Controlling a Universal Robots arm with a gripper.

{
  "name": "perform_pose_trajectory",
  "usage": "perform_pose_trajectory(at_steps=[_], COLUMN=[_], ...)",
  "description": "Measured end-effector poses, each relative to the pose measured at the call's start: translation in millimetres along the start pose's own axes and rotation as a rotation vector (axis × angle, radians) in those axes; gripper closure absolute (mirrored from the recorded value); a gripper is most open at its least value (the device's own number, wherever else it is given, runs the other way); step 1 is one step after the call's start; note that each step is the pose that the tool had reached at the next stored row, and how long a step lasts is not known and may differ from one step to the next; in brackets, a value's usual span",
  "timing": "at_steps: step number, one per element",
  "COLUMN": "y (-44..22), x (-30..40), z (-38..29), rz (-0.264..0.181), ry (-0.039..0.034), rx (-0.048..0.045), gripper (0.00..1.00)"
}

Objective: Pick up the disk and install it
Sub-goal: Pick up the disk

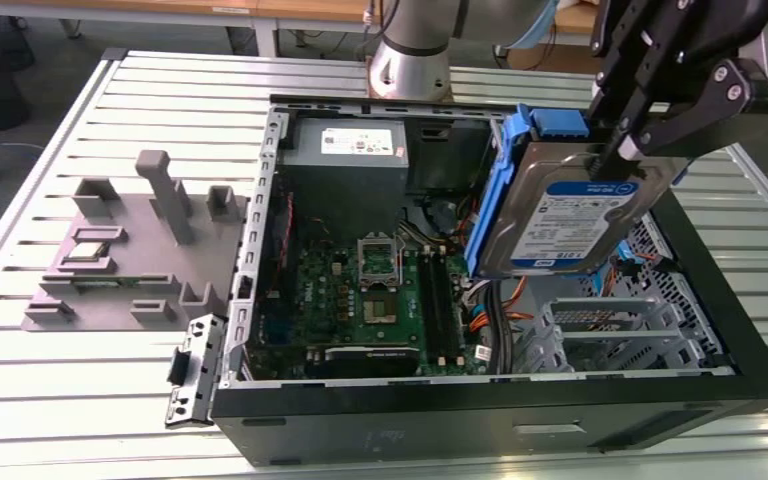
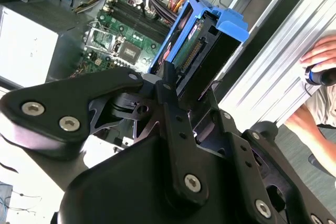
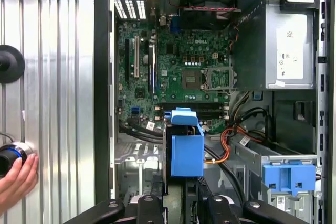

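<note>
Aloft over the slatted table [image 1: 77, 400], the claw [image 1: 620, 152] grips the disk [image 1: 568, 222].

Gripper [image 2: 187, 86] clamping disk [image 2: 192, 51], mobo [image 2: 126, 27] behind, person's hand [image 2: 322, 56] by slatted table [image 2: 283, 51]

You have one open black computer case [image 1: 491, 420], one green motherboard [image 1: 344, 300], one grey power-supply box with a white sticker [image 1: 347, 145] and one silver rectangular hard drive [image 1: 578, 220]. Count two blue plastic carrier brackets: the bracket around the drive [image 1: 488, 190] and the lone bracket [image 3: 289, 177]. There is also one grey plastic fixture [image 1: 104, 270], one slatted metal surface [image 1: 64, 400] and one person's hand [image 3: 16, 182].
</note>
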State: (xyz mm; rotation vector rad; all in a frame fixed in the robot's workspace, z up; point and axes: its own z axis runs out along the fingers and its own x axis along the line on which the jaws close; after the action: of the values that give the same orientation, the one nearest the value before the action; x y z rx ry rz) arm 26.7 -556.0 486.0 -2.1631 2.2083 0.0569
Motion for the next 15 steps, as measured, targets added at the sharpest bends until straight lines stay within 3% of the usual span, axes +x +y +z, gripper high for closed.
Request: perform_pose_trajectory(at_steps=[15], y=[-18.3], x=[-0.4], z=[0.1], rz=[0.000], ry=[0.0001], rx=[-0.0002], gripper=[0.65])
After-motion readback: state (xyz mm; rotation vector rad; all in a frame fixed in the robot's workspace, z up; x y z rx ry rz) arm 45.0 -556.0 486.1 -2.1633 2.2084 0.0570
